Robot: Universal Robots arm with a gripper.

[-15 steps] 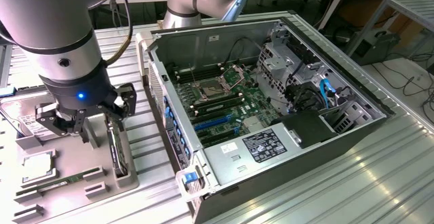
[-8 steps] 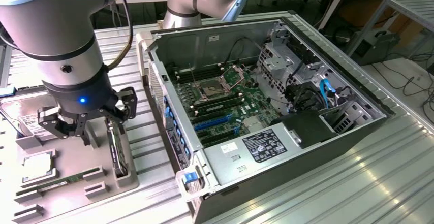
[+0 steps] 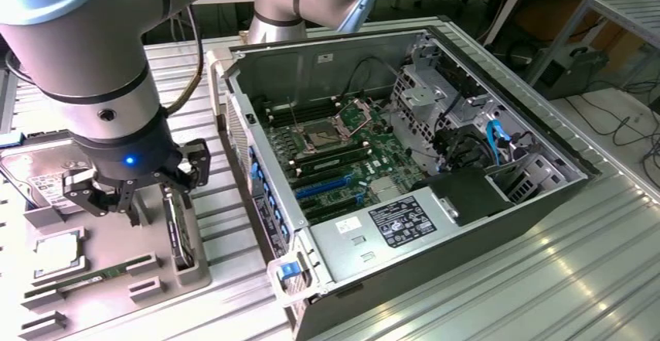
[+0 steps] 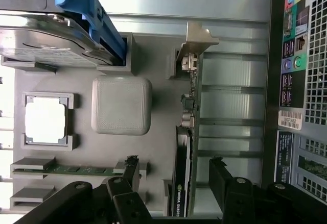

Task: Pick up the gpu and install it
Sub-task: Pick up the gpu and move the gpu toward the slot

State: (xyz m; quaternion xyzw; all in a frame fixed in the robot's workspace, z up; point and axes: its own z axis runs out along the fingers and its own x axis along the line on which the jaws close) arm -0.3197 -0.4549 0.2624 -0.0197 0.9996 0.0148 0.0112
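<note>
Straddling the gpu (image 3: 178, 233) with a wide-open gripper (image 3: 154, 202), nothing held.

Hangs low over the grey parts tray (image 3: 113, 298) at the exterior view's left, near the open computer case (image 3: 413, 163) on the slatted metal table (image 3: 536, 279). From the wrist, shows the gripper (image 4: 174, 160) spread with one of its fingers (image 4: 130, 170) on each side of the card and a gap to either face, so touching nothing. Finds the gpu (image 4: 182, 183) standing on edge in a slot along the tray side nearest the case, Nvidia label toward the gripper end, pale metal bracket (image 4: 196, 40) at the far end. Elsewhere in the tray: a hard drive (image 4: 41, 40) with a blue plastic piece (image 4: 89, 15) across it, a CPU (image 4: 46, 119) in its pocket, a green memory stick (image 4: 71, 169) standing on edge, and a square grey block (image 4: 121, 105) between the CPU and the card.
</note>
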